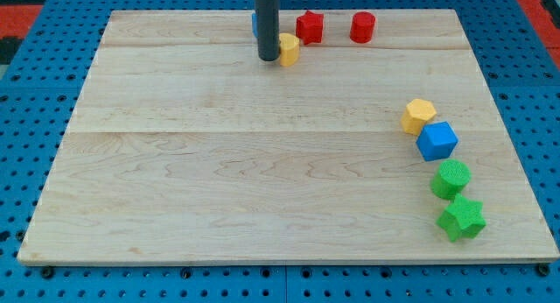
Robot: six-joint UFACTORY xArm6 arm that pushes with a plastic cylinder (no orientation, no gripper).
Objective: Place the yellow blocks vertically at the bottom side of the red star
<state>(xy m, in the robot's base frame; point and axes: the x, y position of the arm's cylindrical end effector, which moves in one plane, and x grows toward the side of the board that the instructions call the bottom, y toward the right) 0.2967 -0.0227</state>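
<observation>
While my tip [267,58] touches the left side of one yellow block [288,50] at the upper middle of the worktop [219,163], that block sits just lower-left of the red star [309,26], not yet under it. I have no hand, only a rod. Left to do: the other yellow block [419,116] lies well apart at right, beside the blue cube [437,140].

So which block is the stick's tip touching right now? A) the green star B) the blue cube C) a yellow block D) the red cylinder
C: my tip sits right against the left side of a yellow block near the view's top, just left of and below the red star.
</observation>
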